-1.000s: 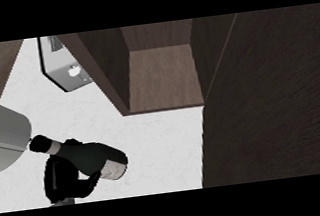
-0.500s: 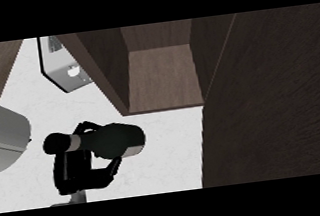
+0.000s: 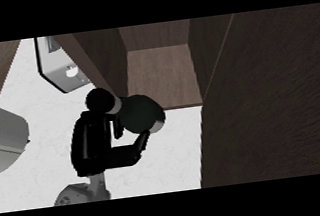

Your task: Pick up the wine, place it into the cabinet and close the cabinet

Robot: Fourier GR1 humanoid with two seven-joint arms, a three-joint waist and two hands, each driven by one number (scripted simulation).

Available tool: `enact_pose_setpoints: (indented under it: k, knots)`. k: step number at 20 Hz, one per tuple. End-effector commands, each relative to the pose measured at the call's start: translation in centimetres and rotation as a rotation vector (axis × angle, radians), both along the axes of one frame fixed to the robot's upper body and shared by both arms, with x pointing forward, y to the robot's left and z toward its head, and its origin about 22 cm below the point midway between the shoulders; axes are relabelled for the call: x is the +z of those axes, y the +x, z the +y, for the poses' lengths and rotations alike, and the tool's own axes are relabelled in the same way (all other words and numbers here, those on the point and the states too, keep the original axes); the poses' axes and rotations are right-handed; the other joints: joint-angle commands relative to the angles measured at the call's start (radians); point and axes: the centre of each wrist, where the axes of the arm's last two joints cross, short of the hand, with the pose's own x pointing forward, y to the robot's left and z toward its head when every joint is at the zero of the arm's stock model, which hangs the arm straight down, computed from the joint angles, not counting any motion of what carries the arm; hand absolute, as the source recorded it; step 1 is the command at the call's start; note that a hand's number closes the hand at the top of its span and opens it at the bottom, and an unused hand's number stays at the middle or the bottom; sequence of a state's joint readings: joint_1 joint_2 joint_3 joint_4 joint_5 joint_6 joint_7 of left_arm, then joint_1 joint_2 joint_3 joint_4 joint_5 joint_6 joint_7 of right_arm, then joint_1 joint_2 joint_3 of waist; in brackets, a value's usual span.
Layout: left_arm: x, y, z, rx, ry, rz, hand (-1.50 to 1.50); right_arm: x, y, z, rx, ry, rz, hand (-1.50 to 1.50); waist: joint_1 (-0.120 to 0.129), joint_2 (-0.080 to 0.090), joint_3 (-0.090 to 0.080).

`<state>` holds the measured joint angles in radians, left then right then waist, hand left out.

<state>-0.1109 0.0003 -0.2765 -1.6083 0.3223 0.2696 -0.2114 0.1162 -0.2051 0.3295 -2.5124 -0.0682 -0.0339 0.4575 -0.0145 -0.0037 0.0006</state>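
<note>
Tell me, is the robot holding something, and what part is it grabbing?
Yes. Its left hand holds the wine bottle. The fingers are curled round the bottle's dark body, and the capped neck pokes out free.

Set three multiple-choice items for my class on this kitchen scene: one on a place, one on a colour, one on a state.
1. Where is the wine bottle?
A. Lying alone on the counter
B. Held in the hand at the cabinet's open front
C. On the floor

2. What colour is the counter's top?
A. White
B. Red
C. Green

3. How is the cabinet?
A. Shut
B. Open, its inside showing
C. Covered by a cloth

Answers:
1 B: the hand curls round the wine bottle right by the opening.
2 A: the counter shows white beside the hand.
3 B: the bare brown shelf inside the cabinet is in plain view.
</note>
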Motion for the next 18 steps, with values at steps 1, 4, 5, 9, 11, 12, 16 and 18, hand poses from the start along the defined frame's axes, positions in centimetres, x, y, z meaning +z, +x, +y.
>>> enact_pose_setpoints:
  k: [1, 4, 5, 9, 11, 12, 16, 18]
  knots:
    - [3.2, 1.7, -2.7, -0.009, -0.022, 0.057, 1.50, 2.9, -4.5, -1.3, 0.060, 0.055, -0.046, -1.50, -0.016, -0.001, 0.000]
    - [2.9, 1.6, -4.3, 0.017, -0.017, 0.091, 1.50, 1.8, -3.4, -0.5, 0.032, 0.073, -0.037, -1.50, -0.005, 0.001, 0.000]
    - [3.1, 2.0, -3.8, 0.035, 0.004, 0.078, 1.50, 2.7, -5.0, -1.0, 0.048, 0.069, -0.050, -1.50, -0.009, -0.001, 0.000]
    - [2.4, 4.2, -4.3, 0.052, 0.041, 0.096, 1.50, 2.3, -4.0, -1.0, 0.054, 0.084, -0.050, -1.50, -0.005, 0.002, 0.000]
    - [3.4, 5.7, -5.9, 0.062, 0.042, 0.121, 1.50, 2.1, -3.0, -1.2, 0.051, 0.064, -0.040, -1.50, -0.009, 0.005, 0.000]
    - [2.1, 5.8, -4.8, 0.067, 0.056, 0.109, 1.50, 2.8, -3.3, -1.3, 0.045, 0.064, -0.052, -1.50, -0.004, 0.005, -0.001]
    - [-0.1, 6.7, -5.1, 0.088, 0.107, 0.141, 1.50, 2.6, -3.5, -1.3, 0.059, 0.050, -0.066, -1.50, -0.012, 0.005, -0.001]
    - [-1.7, 4.9, -6.3, 0.084, 0.123, 0.159, 1.50, 1.9, -3.3, -1.0, 0.045, 0.083, -0.049, -1.50, -0.012, 0.004, -0.001]
